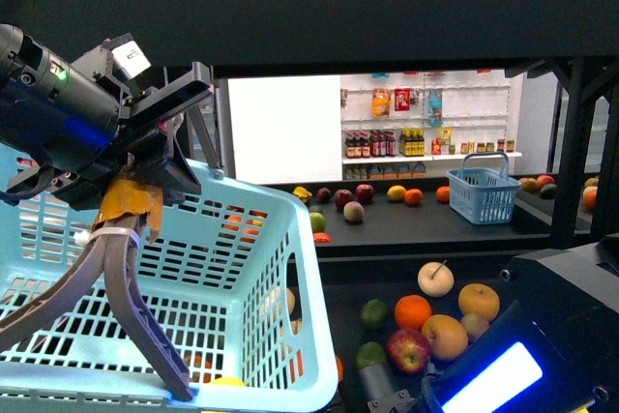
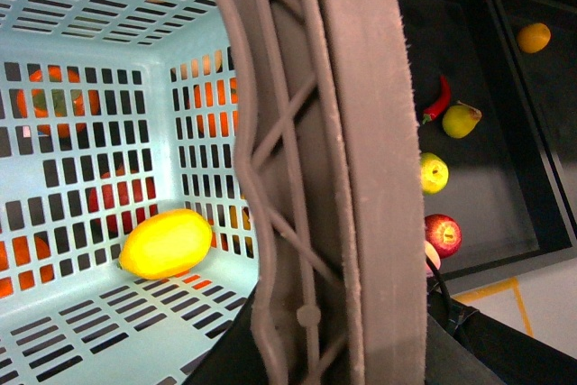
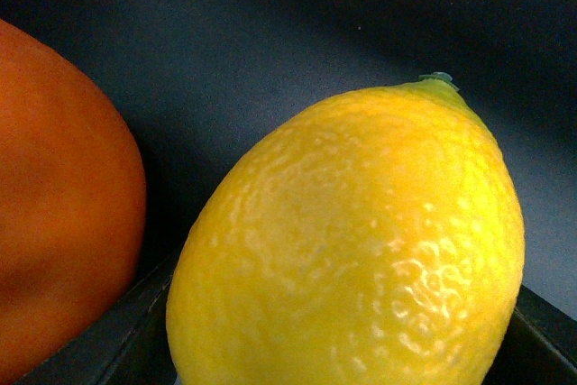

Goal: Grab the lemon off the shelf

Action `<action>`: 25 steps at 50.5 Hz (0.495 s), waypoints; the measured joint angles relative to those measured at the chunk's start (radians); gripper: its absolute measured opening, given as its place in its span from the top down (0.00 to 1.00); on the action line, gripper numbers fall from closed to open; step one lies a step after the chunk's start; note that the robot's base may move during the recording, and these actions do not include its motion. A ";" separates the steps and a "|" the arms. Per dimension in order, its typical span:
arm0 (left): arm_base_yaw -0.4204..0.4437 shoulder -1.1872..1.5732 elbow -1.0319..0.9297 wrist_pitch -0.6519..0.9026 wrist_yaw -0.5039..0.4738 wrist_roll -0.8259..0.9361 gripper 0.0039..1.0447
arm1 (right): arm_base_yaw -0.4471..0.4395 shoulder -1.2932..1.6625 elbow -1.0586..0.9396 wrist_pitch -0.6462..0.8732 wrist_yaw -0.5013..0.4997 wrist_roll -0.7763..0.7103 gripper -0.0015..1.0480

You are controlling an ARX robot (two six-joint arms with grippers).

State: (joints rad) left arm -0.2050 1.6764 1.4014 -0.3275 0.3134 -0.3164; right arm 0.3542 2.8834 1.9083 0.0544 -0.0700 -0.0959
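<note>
Pale turquoise basket [image 1: 247,268], its walls patterned with rows of slots. Inside the basket, a plain bright yellow lemon [image 2: 167,242]. Above the basket, a matt black shelf [image 1: 387,26]. Right of the basket, an orange [image 1: 413,311] and a red apple [image 1: 408,349] flecked with yellow. Close up, a second lemon [image 3: 361,250]: dimpled yellow, green stem tip.

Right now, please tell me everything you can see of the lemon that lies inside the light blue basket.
The lemon is bright yellow, oval, smooth-skinned and slightly glossy, whole. It lies on its side on the slotted floor of the light blue plastic basket, near a corner. Only the floor seems to touch it; the left gripper's finger is clear of it. The front view shows just a yellow sliver.
</note>
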 joint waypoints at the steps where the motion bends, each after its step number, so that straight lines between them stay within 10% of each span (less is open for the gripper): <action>1: 0.000 0.000 0.000 0.000 0.000 0.000 0.84 | 0.000 0.000 0.000 0.000 0.000 0.000 0.28; 25: 0.000 0.000 0.000 0.000 0.000 0.000 0.84 | -0.014 -0.011 -0.016 0.013 0.010 0.005 0.30</action>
State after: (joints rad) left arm -0.2050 1.6764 1.4014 -0.3275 0.3134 -0.3164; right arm 0.3405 2.8727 1.8927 0.0669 -0.0597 -0.0906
